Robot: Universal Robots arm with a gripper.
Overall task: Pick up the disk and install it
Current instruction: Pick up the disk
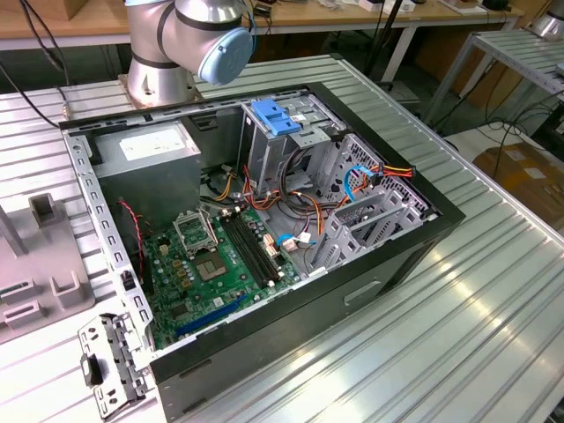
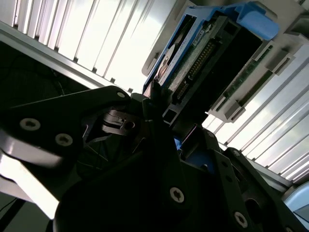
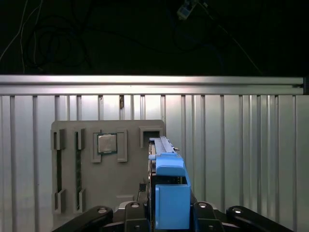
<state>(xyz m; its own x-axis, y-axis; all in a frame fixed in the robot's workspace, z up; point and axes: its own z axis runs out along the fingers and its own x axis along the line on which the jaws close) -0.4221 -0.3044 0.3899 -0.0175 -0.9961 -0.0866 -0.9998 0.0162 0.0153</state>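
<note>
Disk (image 3: 166,166) on edge, clamped between gripper (image 3: 166,212) fingers (image 3: 133,210) | long axis runs straight away from the wrist, blue end nearest | far end by tray (image 3: 111,188) slot on table (image 3: 241,154) | you can't see its label; whether it touches the tray, unclear.

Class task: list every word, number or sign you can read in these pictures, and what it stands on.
On the power supply label: print too small to read.
On the motherboard: markings too small to read.
On the disk, held by the gripper: nothing readable.
</note>
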